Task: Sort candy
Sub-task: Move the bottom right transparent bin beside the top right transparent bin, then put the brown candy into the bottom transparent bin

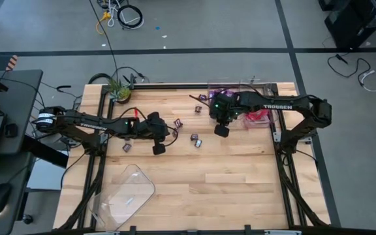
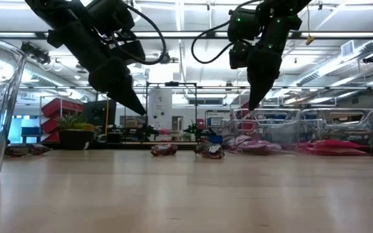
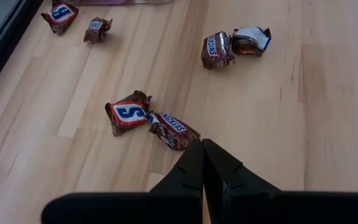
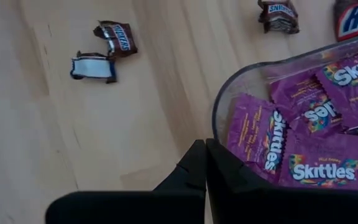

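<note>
Small brown wrapped candy pieces lie scattered on the wooden table: two (image 3: 127,113) (image 3: 173,129) just beyond my left gripper (image 3: 202,148), two more (image 3: 216,50) (image 3: 252,39) farther off. Purple packets (image 4: 303,168) fill a clear tray (image 4: 219,106) at the back right, with red packets (image 1: 260,116) beside them. My left gripper (image 1: 158,149) is shut and slants down above the table's left middle. My right gripper (image 1: 221,130) is shut, points steeply down and hangs by the tray's near rim. Both hang clear of the table in the low view, the left (image 2: 138,108) and the right (image 2: 249,107).
A second clear tray (image 1: 126,192) lies at the table's near left corner. A small potted plant (image 1: 118,88) stands at the far left edge. More brown pieces (image 1: 126,147) (image 1: 203,98) lie apart. Bare wood spreads across the near right part of the table.
</note>
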